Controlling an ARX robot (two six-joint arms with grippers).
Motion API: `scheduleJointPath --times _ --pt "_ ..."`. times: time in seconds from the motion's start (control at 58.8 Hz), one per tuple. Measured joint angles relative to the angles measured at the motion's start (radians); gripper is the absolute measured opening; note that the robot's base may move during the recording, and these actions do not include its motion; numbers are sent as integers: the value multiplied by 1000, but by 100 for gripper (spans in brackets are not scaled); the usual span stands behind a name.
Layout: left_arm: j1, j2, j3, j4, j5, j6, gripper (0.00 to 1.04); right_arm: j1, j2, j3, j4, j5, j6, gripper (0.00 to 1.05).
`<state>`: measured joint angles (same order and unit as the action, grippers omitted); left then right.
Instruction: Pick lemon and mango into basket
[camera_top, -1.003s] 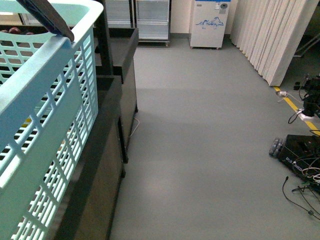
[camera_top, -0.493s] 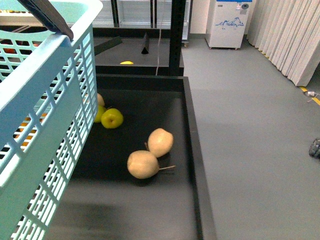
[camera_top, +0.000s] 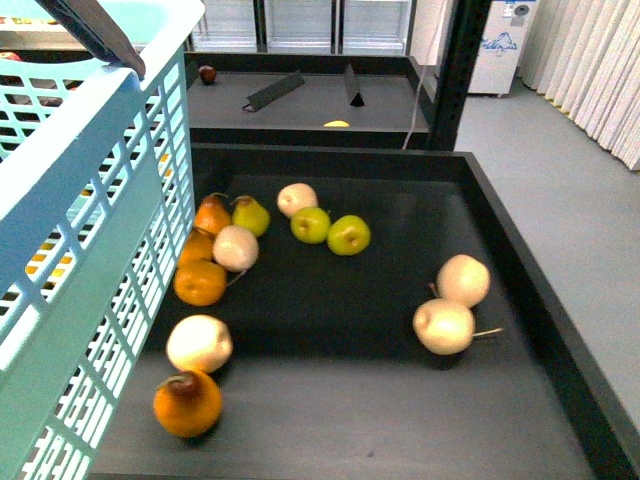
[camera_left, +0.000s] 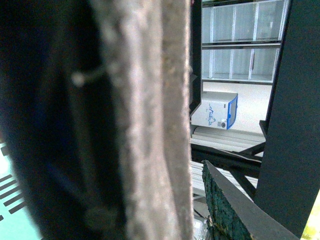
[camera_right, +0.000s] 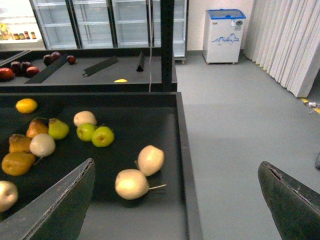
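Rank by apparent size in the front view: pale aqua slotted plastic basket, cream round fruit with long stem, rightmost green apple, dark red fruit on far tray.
Largest first:
pale aqua slotted plastic basket (nearest camera)
cream round fruit with long stem
rightmost green apple
dark red fruit (farthest, true size unsure)

basket (camera_top: 100, 230) cut off at the left edge; fruit (camera_top: 42, 262) behind its slots unclear; my left wrist view mostly blurred blockage.

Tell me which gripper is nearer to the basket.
Left. The left gripper sits close against the basket, whose aqua slots fill a corner of its wrist view. The right gripper hangs open above the fruit tray, with no basket in its view.
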<state>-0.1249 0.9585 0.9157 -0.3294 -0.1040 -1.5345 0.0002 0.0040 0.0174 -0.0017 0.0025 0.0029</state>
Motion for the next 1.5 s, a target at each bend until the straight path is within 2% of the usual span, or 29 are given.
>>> scheduleJointPath --times 1.36,1.394,1.496 --pt "1 -1 0 0 1 -2 26 0 -1 0 0 -2 0 96" --pt "1 -1 0 0 1 2 24 0 -1 0 0 -1 0 96" --pt "1 -1 0 0 -1 2 7 0 -1 0 0 -3 0 96"
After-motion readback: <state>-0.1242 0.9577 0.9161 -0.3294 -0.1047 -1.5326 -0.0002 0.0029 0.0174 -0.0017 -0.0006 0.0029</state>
